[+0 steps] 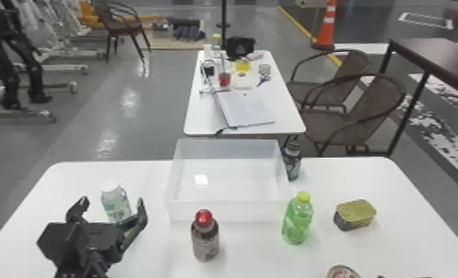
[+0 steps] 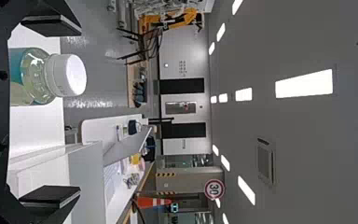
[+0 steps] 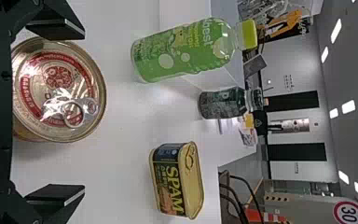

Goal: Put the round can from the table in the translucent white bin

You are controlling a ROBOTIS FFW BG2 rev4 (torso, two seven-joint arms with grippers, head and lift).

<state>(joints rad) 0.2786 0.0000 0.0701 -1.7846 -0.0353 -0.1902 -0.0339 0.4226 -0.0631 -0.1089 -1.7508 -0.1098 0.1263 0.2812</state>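
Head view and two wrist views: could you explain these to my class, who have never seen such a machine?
This is a two-armed robot. The head view looks down from its head; the wrist views come from cameras on its arms, shown turned sideways.

On the white table are a translucent white bin, a white-capped bottle, a red-capped bottle, a green bottle, a dark bottle, a rectangular tin and the round can.

Nothing is held: the left gripper is open near the white-capped bottle, the right gripper open near the can.

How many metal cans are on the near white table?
2: a round gold-lidded can by the right gripper, and a rectangular yellow-topped can beyond it.
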